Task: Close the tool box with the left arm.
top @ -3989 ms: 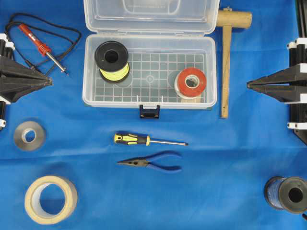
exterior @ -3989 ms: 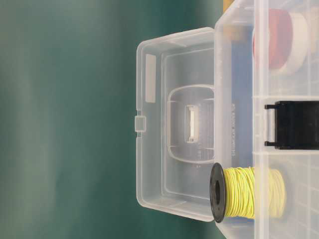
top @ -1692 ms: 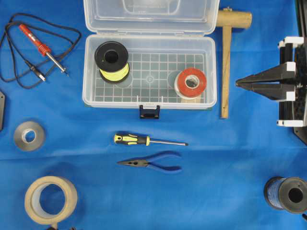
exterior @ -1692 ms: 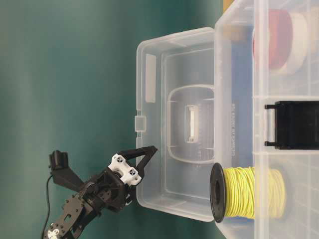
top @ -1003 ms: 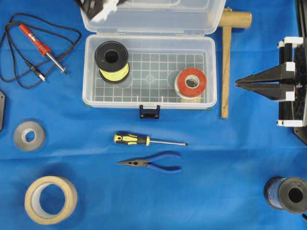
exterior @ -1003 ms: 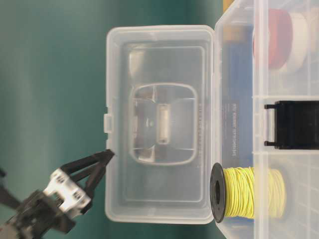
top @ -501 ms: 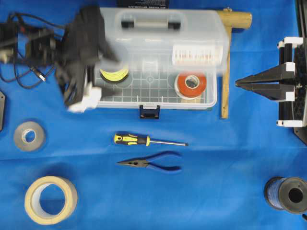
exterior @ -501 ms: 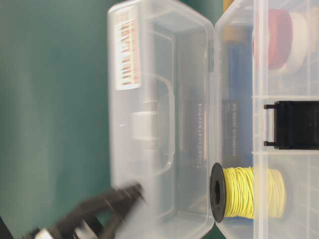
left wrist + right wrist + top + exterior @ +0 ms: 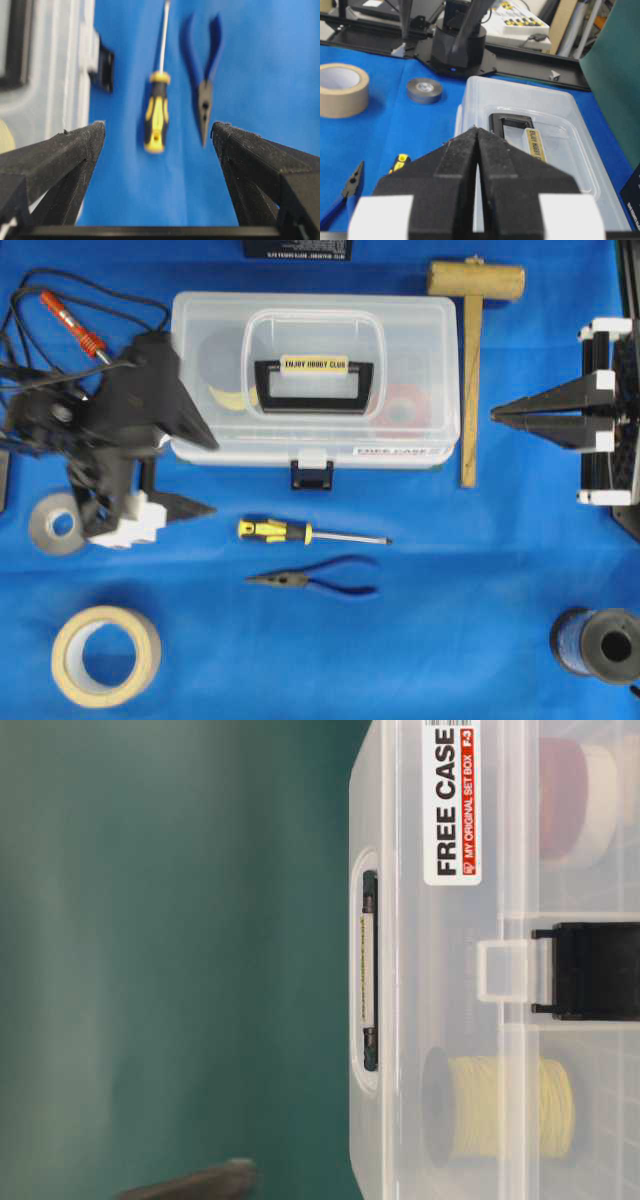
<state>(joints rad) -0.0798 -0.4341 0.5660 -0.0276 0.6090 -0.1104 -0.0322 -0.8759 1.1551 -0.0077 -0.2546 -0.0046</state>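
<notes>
The tool box [image 9: 400, 360] lies with its clear lid down over the base and its black handle [image 9: 313, 385] flat on top. Its dark latch [image 9: 311, 475] sits at the front edge. Yellow and red spools show faintly through the lid. My left gripper [image 9: 208, 475] is open and empty, just off the box's front left corner, with one finger over that corner. In the left wrist view my left gripper [image 9: 157, 127] has its jaws wide apart over blue cloth, with the box [image 9: 45, 65] at left. My right gripper [image 9: 495, 415] is shut, right of the box, apart from it.
A wooden mallet [image 9: 470, 360] lies right of the box. A soldering iron [image 9: 70, 320] with its cord is at far left. A screwdriver [image 9: 300, 532] and pliers [image 9: 320, 582] lie in front. A grey tape roll [image 9: 50, 525], masking tape [image 9: 105, 655] and a blue wire spool [image 9: 600, 645] lie around.
The lid has swung down from upright onto the base. My left arm has swept from behind the lid over to the box's front left corner. The right arm has not moved.
</notes>
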